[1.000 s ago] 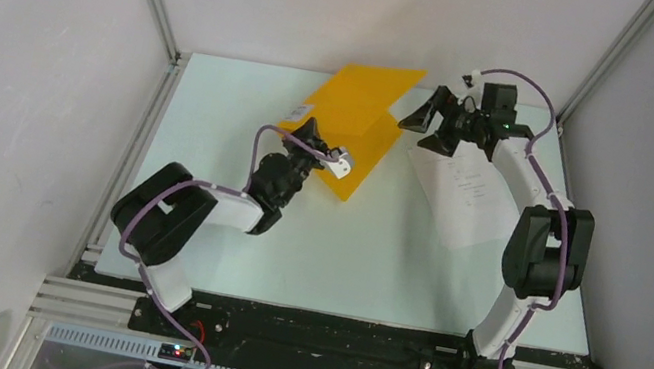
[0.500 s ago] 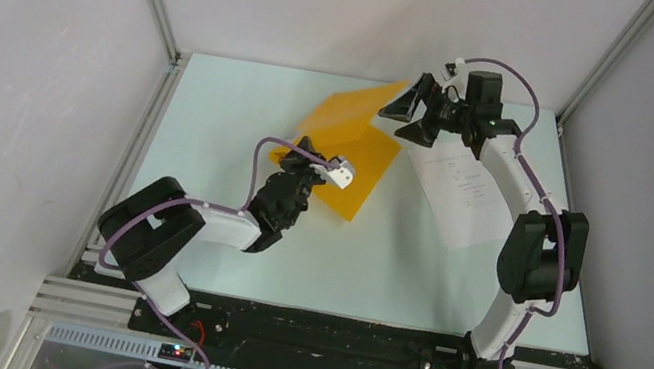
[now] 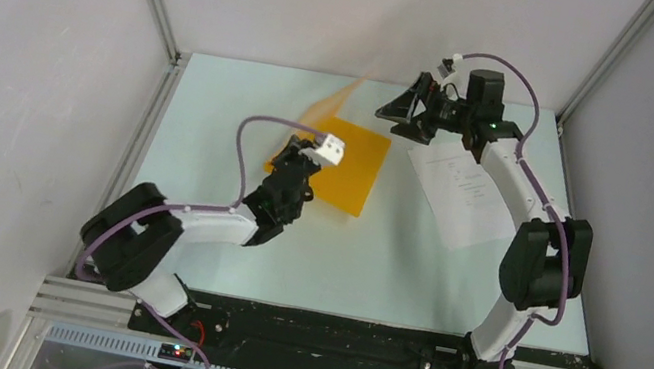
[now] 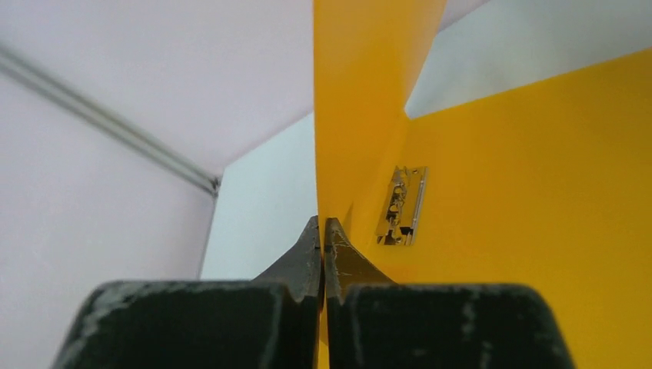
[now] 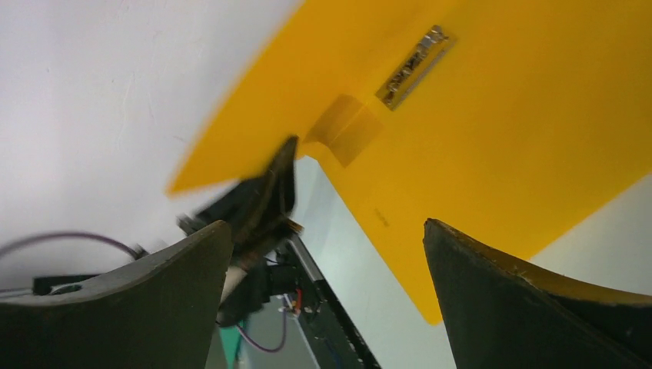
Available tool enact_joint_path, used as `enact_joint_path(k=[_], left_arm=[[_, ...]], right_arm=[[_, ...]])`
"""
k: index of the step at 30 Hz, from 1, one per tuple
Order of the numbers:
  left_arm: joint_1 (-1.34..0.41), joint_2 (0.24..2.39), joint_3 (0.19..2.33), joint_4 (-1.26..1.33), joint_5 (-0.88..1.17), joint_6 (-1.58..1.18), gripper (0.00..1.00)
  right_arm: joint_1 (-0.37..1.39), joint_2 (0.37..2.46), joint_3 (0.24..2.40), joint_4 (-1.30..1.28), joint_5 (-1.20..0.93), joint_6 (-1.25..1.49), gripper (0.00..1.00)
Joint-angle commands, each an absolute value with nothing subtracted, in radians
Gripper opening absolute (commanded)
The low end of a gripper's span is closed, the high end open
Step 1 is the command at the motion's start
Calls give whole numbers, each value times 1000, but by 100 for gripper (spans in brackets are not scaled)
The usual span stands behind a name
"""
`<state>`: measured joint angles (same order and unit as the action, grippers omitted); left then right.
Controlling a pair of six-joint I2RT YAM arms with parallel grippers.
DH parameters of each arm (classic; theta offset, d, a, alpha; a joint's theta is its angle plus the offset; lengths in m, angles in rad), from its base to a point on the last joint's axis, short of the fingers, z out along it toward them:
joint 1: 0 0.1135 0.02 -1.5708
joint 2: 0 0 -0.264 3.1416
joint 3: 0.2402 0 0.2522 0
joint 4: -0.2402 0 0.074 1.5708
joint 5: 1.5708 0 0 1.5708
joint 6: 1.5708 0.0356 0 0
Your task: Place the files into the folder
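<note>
Clearly, the step in hand is the opening of the folder (image 3: 353,167). The left claw (image 4: 323,233) is clenched on the edge of the upper cover (image 4: 361,92) and holds it almost upright. The lower cover lies flat on the tabletop (image 3: 372,253), left of the middle and toward the far side. At the inner spine the metal clip bar (image 4: 404,206) is uncovered.

The right claw (image 3: 398,113) is released, its jaws wide apart, and it grasps nothing. It hangs in the air just beside the far right corner of the folder. The files (image 3: 468,194) lie flat on the tabletop to the right of the folder, apart from it, and no claw touches them.

The next move probably belongs to the left claw. It must lay the upper cover open to the left and let it go; only after that come the files, to be brought onto the lower cover.

By count there are one folder with two covers, one clip bar and two claws. The files show one white outline; how many sheets it holds cannot be told.
</note>
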<state>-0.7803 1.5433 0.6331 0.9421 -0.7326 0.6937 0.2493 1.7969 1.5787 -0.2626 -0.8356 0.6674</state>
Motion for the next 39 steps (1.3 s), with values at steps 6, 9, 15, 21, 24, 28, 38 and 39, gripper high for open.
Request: enact_joint_path(k=[6,9,15,21,24,28,38,39], left_arm=[[-715,1291,828,342,-787,-96,0],[-674,1210,820,201,-643,-333,0],[-626,1081,766,24,-527,-599,0],[-490,930,580,-135,-421,-901,0],[-422,875,502,-283,-391,-1079,0],[-343,876,442,-367,-366,-1234,14],[-56,988,547,-408,-146,-1106,97],[-18,995,563,-421,-71,-1064,98]], right_arm=[[285,1773,1571,-345,-839,295,93],[362,1849,1590,-329,-747,272,90],[466,2039,1684,-281,-710,340,86],[525,2133,1761,-331,-596,343,83],[554,2142,1695,-328,-590,372,82],[580,2173,1616,-329,-571,426,81],[592,2225,1575,-377,-454,476,78],[592,2225,1573,-376,-452,476,77]])
